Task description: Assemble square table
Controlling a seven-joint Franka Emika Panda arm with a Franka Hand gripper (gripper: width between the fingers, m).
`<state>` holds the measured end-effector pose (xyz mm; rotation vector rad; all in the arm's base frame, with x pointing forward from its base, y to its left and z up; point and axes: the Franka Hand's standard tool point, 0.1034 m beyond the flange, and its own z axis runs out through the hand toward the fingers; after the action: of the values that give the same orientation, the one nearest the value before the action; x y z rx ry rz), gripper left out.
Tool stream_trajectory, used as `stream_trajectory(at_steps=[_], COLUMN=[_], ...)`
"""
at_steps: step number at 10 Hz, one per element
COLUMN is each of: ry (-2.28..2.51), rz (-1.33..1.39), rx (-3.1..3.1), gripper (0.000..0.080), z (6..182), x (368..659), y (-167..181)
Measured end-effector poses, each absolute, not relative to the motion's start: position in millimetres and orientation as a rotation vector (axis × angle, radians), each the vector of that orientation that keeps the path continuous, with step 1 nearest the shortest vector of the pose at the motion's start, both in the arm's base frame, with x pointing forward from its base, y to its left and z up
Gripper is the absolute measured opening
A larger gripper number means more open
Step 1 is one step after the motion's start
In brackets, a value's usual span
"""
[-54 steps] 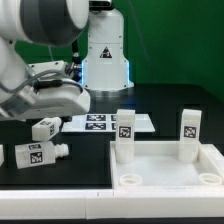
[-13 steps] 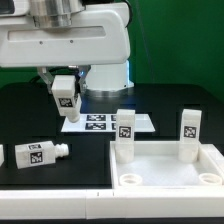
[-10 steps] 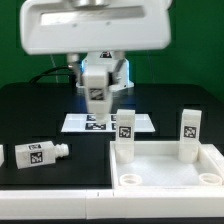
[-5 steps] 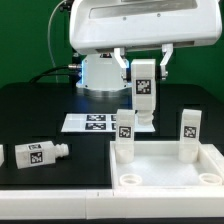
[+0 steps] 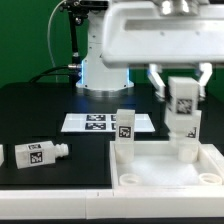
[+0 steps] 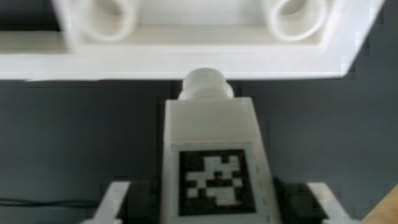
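My gripper [image 5: 181, 90] is shut on a white tagged leg [image 5: 180, 108] and holds it upright in the air, just in front of and above the leg [image 5: 190, 148] that stands on the far right corner of the square table slab [image 5: 165, 170]. A second leg [image 5: 125, 135] stands upright on the slab's far left corner. Another leg [image 5: 35, 153] lies on its side on the black table at the exterior view's left. In the wrist view the held leg [image 6: 214, 140] sits between the fingers [image 6: 118, 200], pointing at the slab [image 6: 196, 60] and its holes.
The marker board [image 5: 92, 122] lies flat behind the slab. The arm's white base [image 5: 100, 65] stands at the back. A green wall closes the scene behind the table.
The gripper has carried the leg toward the exterior view's right, from above the marker board to beside the slab's far right leg. Before that, it closed on the leg.
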<state>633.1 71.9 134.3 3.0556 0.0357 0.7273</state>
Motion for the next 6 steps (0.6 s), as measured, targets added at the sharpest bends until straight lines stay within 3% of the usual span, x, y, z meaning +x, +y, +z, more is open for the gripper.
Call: stream_trajectory(at_steps=[4, 6], ry=[0.019, -0.033], rz=[0.729, 0.734], rx=[3.054, 3.075], gripper=[0.0284, 0.0284], z=[135.5, 119.5], x=[634, 625], y=[66, 79])
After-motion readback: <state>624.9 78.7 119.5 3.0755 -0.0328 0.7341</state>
